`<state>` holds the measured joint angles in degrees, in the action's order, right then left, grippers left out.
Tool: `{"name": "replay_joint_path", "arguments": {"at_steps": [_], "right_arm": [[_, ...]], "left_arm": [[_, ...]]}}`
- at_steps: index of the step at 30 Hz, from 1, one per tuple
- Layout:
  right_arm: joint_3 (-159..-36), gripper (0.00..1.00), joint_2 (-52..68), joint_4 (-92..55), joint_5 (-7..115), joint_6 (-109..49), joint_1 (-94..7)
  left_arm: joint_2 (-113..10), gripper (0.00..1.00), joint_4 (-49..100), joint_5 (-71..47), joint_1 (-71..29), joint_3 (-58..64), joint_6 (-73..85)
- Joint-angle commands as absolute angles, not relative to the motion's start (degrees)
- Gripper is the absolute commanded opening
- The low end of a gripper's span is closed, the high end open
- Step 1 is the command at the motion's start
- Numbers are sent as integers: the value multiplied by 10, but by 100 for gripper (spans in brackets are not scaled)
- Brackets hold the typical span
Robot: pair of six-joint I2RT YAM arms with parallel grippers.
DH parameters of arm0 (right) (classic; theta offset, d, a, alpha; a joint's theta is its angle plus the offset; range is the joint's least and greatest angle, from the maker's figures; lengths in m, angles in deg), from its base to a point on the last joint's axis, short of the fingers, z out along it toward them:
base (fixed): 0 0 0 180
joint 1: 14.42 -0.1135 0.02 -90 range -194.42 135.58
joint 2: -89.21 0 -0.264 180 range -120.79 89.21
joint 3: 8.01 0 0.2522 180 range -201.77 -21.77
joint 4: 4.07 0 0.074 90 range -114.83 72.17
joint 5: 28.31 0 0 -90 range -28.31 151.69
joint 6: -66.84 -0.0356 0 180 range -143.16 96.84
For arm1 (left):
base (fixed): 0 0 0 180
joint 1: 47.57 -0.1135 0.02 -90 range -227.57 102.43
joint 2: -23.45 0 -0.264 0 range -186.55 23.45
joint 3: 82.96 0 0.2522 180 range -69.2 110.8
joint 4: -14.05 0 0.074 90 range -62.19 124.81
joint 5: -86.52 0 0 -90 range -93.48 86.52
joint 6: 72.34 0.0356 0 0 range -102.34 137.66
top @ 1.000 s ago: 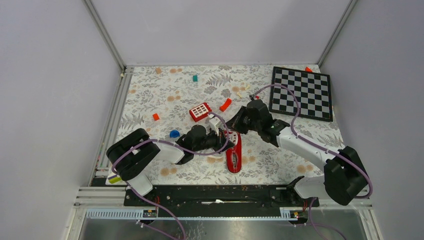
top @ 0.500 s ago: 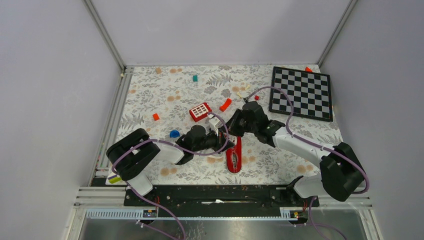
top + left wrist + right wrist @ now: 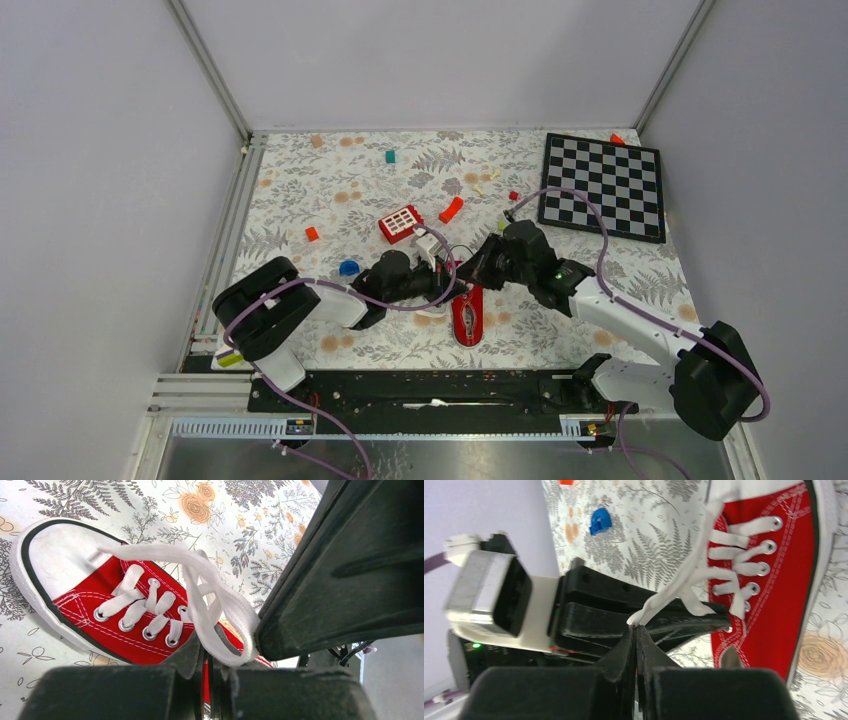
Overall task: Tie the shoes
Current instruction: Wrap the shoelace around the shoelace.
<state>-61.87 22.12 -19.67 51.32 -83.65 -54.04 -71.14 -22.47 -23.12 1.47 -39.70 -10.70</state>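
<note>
Floral table (image 3: pixel 330 190) bears the sneaker (image 3: pixel 467 318); left tool (image 3: pixel 207 661) and right tool (image 3: pixel 636 630), arms low, each pinch its laces (image 3: pixel 150 555)

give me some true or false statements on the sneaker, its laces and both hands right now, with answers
1. The left hand is shut on a white lace. True.
2. The right hand is open and holds nothing. False: it is shut on a strand of the white lace too.
3. The sneaker lies on the chessboard. False: it lies on the floral cloth, apart from the chessboard at the far right.
4. The lace is threaded through the metal eyelets. True.
5. A blue piece lies on the cloth to the left of the sneaker, not touching it. True.
</note>
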Motion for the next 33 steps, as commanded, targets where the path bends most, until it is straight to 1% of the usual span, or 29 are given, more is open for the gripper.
{"name": "replay_joint_path", "arguments": {"at_steps": [1,7,15,18,19,20,22,24,25,28,31,33], "right_arm": [[-597,0,235,-221,528,-840,-546],[-597,0,263,-249,562,-832,-544],[-560,0,407,-374,722,-835,-516],[-537,0,449,-438,761,-853,-512],[-528,6,459,-458,766,-859,-512],[-517,17,468,-473,767,-863,-511],[-500,33,484,-492,759,-864,-512],[-494,45,501,-512,760,-862,-512],[-493,48,509,-519,762,-857,-512],[-511,51,513,-528,771,-814,-512],[-541,52,477,-526,772,-769,-513],[-556,54,440,-517,760,-767,-513]], "left_arm": [[-704,0,-275,-251,12,-399,-108],[-699,0,-275,-250,11,-405,-107],[-699,0,-272,-254,11,-403,-105],[-699,0,-272,-257,11,-401,-104],[-700,0,-271,-258,11,-400,-104],[-702,0,-271,-258,11,-399,-104],[-703,0,-271,-260,11,-396,-104],[-705,0,-271,-261,11,-394,-104],[-706,0,-271,-261,11,-393,-104],[-703,0,-269,-259,10,-394,-102],[-699,0,-265,-260,10,-395,-102],[-696,0,-260,-261,8,-395,-101]]}}
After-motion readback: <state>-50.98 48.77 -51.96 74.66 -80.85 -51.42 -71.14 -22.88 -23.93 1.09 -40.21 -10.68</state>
